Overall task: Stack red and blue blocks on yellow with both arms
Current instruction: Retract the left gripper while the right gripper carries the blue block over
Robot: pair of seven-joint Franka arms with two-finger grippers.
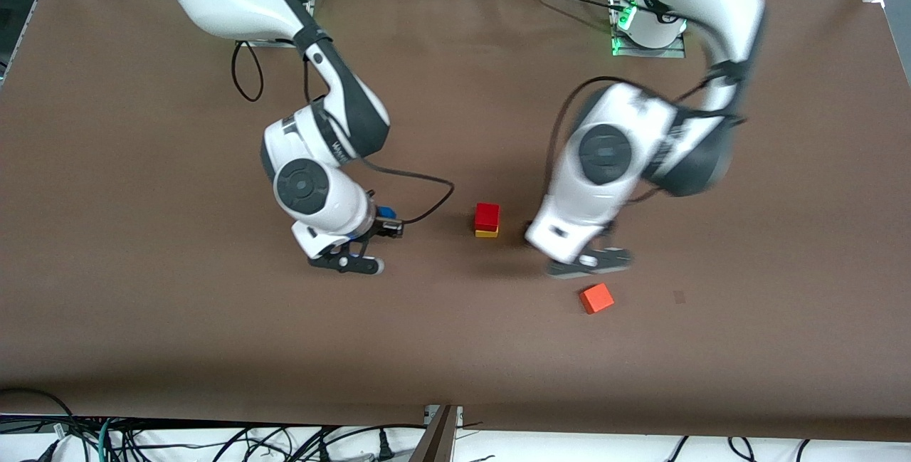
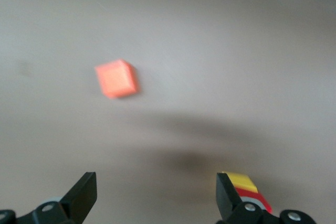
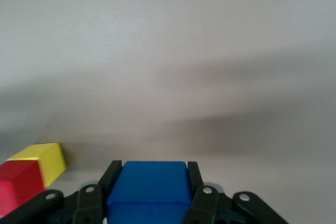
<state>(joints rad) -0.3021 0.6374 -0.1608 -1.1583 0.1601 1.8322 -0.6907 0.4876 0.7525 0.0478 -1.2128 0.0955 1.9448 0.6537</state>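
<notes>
The red block [image 1: 487, 215] sits on the yellow block [image 1: 487, 233] in the middle of the table. My right gripper [image 1: 349, 263] is toward the right arm's end of the table from this stack. It is shut on the blue block [image 3: 149, 187], held between its fingers [image 3: 195, 182]. The right wrist view shows the yellow block [image 3: 46, 160] and the red block [image 3: 18, 187] at its edge. My left gripper [image 1: 589, 263] is open and empty, high over the table between the stack and an orange cube. Its wrist view shows it [image 2: 156, 195] with the stack [image 2: 249, 188] just past one fingertip [image 2: 226, 195].
An orange cube [image 1: 596, 298] lies nearer the front camera than the left gripper and also shows in the left wrist view [image 2: 116, 78]. The brown table [image 1: 178, 319] spreads wide on all sides. Cables hang along its front edge.
</notes>
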